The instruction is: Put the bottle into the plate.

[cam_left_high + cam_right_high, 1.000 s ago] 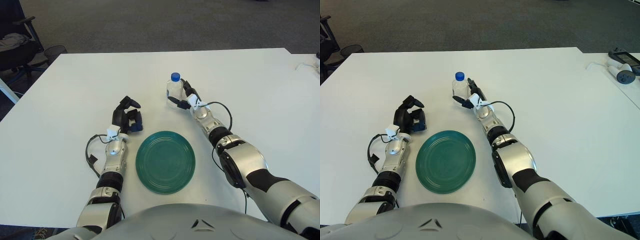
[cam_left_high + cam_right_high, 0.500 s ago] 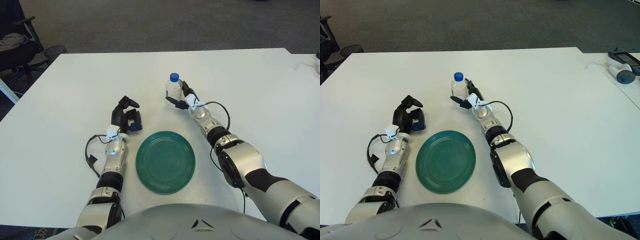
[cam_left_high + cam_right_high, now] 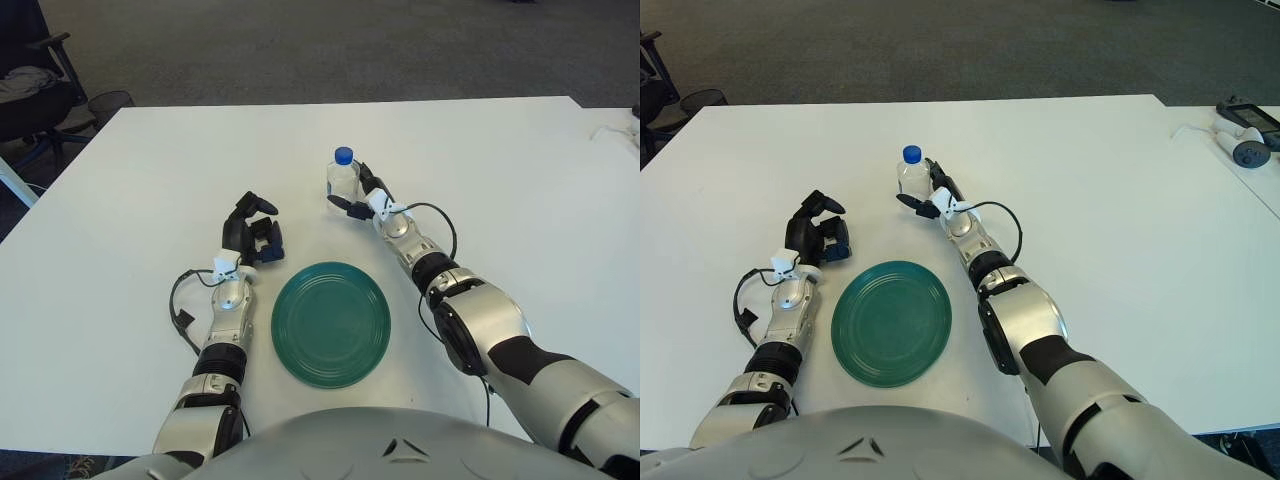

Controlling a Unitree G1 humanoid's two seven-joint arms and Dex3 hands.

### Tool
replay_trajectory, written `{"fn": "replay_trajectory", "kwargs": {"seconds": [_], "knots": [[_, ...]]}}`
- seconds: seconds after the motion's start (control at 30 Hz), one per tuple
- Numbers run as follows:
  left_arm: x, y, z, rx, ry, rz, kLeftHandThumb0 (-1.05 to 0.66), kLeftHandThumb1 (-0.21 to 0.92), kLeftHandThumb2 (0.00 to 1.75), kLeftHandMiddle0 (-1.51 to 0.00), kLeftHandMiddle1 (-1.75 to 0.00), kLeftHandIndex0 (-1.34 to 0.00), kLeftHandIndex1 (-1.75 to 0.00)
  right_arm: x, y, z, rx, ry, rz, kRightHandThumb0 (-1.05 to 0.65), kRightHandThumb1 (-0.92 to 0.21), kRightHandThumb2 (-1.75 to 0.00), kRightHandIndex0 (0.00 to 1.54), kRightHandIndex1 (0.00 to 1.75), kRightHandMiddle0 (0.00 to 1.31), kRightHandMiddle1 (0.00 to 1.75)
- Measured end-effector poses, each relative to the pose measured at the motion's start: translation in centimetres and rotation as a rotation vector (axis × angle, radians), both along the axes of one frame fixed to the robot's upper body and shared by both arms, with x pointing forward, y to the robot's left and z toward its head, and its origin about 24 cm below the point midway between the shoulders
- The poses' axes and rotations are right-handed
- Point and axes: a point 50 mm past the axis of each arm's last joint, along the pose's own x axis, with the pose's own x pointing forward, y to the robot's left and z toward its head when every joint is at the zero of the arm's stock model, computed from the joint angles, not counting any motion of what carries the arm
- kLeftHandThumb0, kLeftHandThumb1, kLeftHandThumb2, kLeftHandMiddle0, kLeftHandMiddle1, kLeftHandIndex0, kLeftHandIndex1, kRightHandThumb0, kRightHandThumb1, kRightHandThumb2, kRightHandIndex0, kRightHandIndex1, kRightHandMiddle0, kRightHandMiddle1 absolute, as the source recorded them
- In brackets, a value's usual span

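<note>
Upright, bottle (image 3: 342,177) by open right hand (image 3: 367,201), label unreadable, green plate (image 3: 331,322) apart

1. A white worktop (image 3: 150,180) with rounded corners is seen filling most of both views.
2. Beyond its far edge, a floor (image 3: 300,50) covered in dark grey carpet is shown.
3. At the upper left of the left eye view, a dark office chair (image 3: 35,85) is seen, with a light grey cloth (image 3: 25,82) lying on its seat.
4. Just beside the chair, a black mesh bin (image 3: 108,103) is set on the carpet.
5. At the right of the right eye view, a second white table (image 3: 1250,165) is seen close beside the worktop, divided from it by a narrow gap.
6. On that table, a grey device (image 3: 1248,150) and a white cable (image 3: 1190,130) are laid.
7. The worktop is evenly lit.
</note>
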Motion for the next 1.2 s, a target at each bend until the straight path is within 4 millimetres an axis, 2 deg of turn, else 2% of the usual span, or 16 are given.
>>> {"fn": "replay_trajectory", "kwargs": {"seconds": [0.23, 0.33, 0.37, 0.4, 0.43, 0.47, 0.5, 0.53, 0.57, 0.6, 0.7, 0.73, 0.8, 0.9, 0.97, 1.2], "knots": [[0.0, 0.0, 0.0, 0.001, -0.001, -0.002, -0.55, 0.14, 1.53, -1.29, -1.75, -0.76, -1.75, -0.2, 0.4, 0.0, -0.01, -0.001, 0.019, -1.05, -0.92, -0.34, 0.12, 0.02, 0.04, 0.07], [0.0, 0.0, 0.0, -0.001, -0.001, -0.002, -0.55, 0.14, 1.53, -1.29, -1.75, -0.75, -1.75, -0.2, 0.5, 0.0, -0.01, -0.002, 0.022, -1.05, -0.92, -0.34, 0.13, 0.02, 0.01, 0.2], [0.0, 0.0, 0.0, -0.001, -0.001, -0.002, -0.55, 0.14, 1.53, -1.29, -1.75, -0.75, -1.75, -0.2, 0.6, 0.0, -0.009, -0.002, 0.022, -1.05, -0.92, -0.32, 0.18, 0.04, 0.01, 0.41], [0.0, 0.0, 0.0, -0.001, -0.001, -0.002, -0.55, 0.14, 1.53, -1.29, -1.75, -0.75, -1.75, -0.2, 0.6, 0.0, -0.008, -0.002, 0.021, -1.05, -0.92, -0.3, 0.21, 0.05, 0.0, 0.55], [0.0, 0.0, 0.0, -0.001, -0.001, -0.001, -0.55, 0.14, 1.53, -1.29, -1.75, -0.75, -1.75, -0.2, 0.6, 0.0, -0.006, -0.002, 0.017, -1.01, -0.9, -0.27, 0.27, 0.2, 0.04, 0.76], [0.0, 0.0, 0.0, -0.001, -0.002, -0.001, -0.55, 0.14, 1.53, -1.29, -1.75, -0.75, -1.75, -0.2, 0.6, 0.0, -0.004, -0.003, 0.013, -0.96, -0.88, -0.23, 0.31, 0.5, 0.06, 1.1], [0.0, 0.0, 0.0, -0.001, -0.003, -0.001, -0.55, 0.14, 1.53, -1.29, -1.75, -0.75, -1.75, -0.2, 0.6, 0.0, 0.002, -0.006, 0.001, -0.92, -0.87, -0.21, 0.34, 0.65, 0.11, 1.23], [0.0, 0.0, 0.0, -0.001, -0.004, 0.0, -0.55, 0.14, 1.53, -1.29, -1.75, -0.75, -1.75, -0.2, 0.6, 0.0, 0.008, -0.008, -0.013, -0.87, -0.85, -0.19, 0.38, 0.88, 0.2, 1.41], [0.0, 0.0, 0.1, -0.001, -0.006, 0.0, -0.55, 0.14, 1.53, -1.29, -1.75, -0.75, -1.75, -0.2, 0.6, 0.0, 0.016, -0.011, -0.031, -0.8, -0.83, -0.17, 0.5, 1.19, 0.36, 1.53], [0.0, 0.0, 0.1, -0.001, -0.007, 0.0, -0.55, 0.14, 1.53, -1.29, -1.75, -0.75, -1.75, -0.2, 0.5, 0.1, 0.025, -0.017, -0.052, -0.75, -0.81, -0.15, 0.58, 1.39, 0.46, 1.61], [0.0, 0.0, 0.1, -0.003, -0.011, 0.0, -0.55, 0.14, 1.53, -1.29, -1.75, -0.75, -1.75, -0.1, 0.0, 0.2, 0.056, -0.039, -0.126, -0.63, -0.79, -0.17, 0.8, 1.6, 0.6, 1.69], [0.0, 0.0, 0.1, -0.004, -0.011, 0.0, -0.55, 0.14, 1.53, -1.29, -1.75, -0.75, -1.75, 0.0, -0.2, 0.2, 0.071, -0.046, -0.155, -0.58, -0.74, -0.26, 0.86, 1.65, 0.64, 1.71], [0.0, 0.0, 0.1, -0.005, -0.011, -0.002, -0.55, 0.14, 1.53, -1.3, -1.75, -0.75, -1.75, 0.1, -0.5, 0.3, 0.099, -0.052, -0.205, -0.44, -0.59, -0.58, 0.99, 1.71, 0.73, 1.73], [0.0, 0.0, 0.1, -0.006, -0.011, -0.004, -0.55, 0.14, 1.53, -1.3, -1.75, -0.75, -1.75, 0.1, -1.1, 0.3, 0.147, -0.051, -0.279, -0.31, -0.46, -0.86, 1.08, 1.73, 0.82, 1.74], [0.0, 0.0, 0.1, -0.006, -0.011, -0.003, -0.55, 0.14, 1.53, -1.3, -1.75, -0.75, -1.75, 0.2, -1.4, 0.2, 0.172, -0.048, -0.313, -0.25, -0.42, -0.98, 1.11, 1.74, 0.86, 1.74], [0.0, 0.0, 0.1, -0.009, -0.011, -0.005, -0.55, 0.15, 1.53, -1.29, -1.75, -0.75, -1.75, 0.0, -1.9, 0.0, 0.229, -0.041, -0.367, -0.14, -0.33, -1.22, 1.18, 1.75, 0.97, 1.75]]}}
